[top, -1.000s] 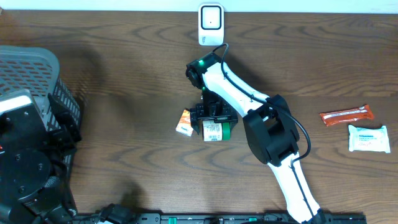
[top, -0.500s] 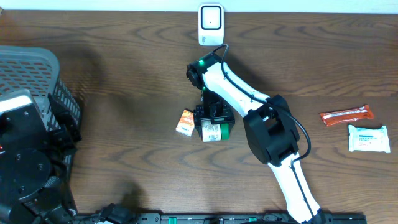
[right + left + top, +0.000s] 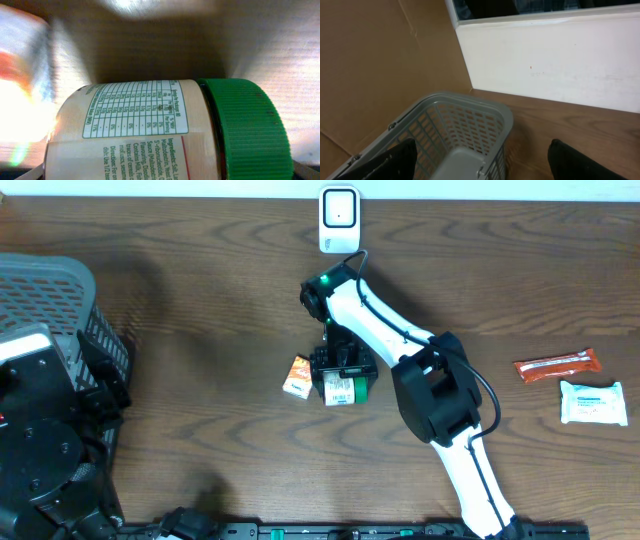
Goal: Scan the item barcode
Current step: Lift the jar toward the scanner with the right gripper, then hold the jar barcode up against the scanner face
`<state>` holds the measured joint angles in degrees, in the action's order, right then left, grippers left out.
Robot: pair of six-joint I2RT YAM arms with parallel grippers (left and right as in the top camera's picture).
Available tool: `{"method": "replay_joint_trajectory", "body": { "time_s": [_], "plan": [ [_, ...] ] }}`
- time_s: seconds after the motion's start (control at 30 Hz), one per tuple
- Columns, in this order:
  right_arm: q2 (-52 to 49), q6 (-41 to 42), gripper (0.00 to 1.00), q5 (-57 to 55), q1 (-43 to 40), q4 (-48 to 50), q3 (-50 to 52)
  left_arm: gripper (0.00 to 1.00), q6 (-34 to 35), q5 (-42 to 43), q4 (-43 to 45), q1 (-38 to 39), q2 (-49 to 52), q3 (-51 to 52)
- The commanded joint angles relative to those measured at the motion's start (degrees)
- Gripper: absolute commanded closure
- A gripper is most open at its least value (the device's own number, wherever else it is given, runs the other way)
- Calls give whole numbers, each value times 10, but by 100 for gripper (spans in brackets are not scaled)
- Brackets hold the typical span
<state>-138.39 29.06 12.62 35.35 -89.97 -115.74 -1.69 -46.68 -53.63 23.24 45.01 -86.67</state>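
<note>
The green-capped bottle [image 3: 345, 389] lay on its side on the table [image 3: 200, 330] beside a small orange box [image 3: 296, 377], the right claw [image 3: 340, 372] straddling it and gripping it. Being round, it might roll or slip free and face the scanner [image 3: 339, 218] wrongly. The left claw [image 3: 480, 165] hung spread.

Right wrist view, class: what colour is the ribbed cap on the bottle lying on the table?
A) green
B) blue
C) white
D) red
A: the ribbed cap on the labelled bottle is plainly green, and the overhead view shows the same green.
</note>
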Motion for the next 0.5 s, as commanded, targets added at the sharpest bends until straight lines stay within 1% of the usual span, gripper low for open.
{"method": "replay_joint_trajectory", "body": {
  "time_s": [0.0,0.07,0.13,0.33,0.47],
  "plan": [
    [-5,-13,32,-3,-17,3,-49,16,1,-5,0,-2,1,2],
    [-5,-29,39,-4,-21,3,-82,16,1,-5,0,-2,1,2],
    [-5,-37,42,-20,-23,3,-121,16,1,-5,0,-2,1,2],
    [-5,-36,42,-152,-22,5,-247,16,1,-5,0,-2,1,2],
    [-5,-37,44,-229,-21,27,-317,16,1,-5,0,-2,1,2]
  ]
}}
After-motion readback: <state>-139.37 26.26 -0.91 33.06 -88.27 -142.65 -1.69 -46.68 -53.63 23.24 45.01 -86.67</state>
